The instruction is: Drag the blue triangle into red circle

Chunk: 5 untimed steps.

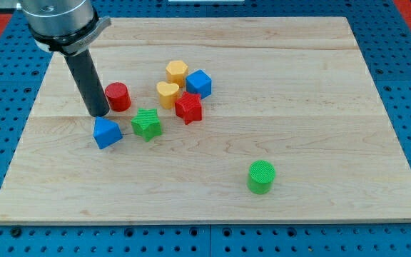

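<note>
The blue triangle (106,133) lies on the wooden board at the view's left, just below my tip (98,113). The red circle (118,96), a short red cylinder, stands right of the rod and above-right of the blue triangle, a small gap apart from it. My tip sits between the two, touching or nearly touching the triangle's upper edge and close to the left side of the red circle.
A green star (147,123) lies right of the blue triangle. A cluster stands further right: yellow heart (167,93), yellow hexagon (177,72), blue cube (199,83), red star (188,108). A green cylinder (261,176) stands at the lower right. The board's left edge (21,135) is near.
</note>
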### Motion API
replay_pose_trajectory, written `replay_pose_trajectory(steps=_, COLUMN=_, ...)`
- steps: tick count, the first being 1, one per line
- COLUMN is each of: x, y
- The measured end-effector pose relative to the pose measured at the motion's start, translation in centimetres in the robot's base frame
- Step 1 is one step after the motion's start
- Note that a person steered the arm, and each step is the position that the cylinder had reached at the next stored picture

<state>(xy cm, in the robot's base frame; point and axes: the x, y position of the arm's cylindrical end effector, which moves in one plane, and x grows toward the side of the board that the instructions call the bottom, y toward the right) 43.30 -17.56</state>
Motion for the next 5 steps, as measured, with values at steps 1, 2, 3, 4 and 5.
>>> replay_pose_trajectory(steps=1, x=0.1, y=-1.6)
replay_pose_trajectory(steps=2, x=3.1, y=-6.1)
replay_pose_trajectory(steps=3, x=8.3, y=-8.1)
replay_pose_trajectory(steps=4, x=9.8, y=-3.2)
replay_pose_trajectory(steps=5, x=9.1, y=0.2)
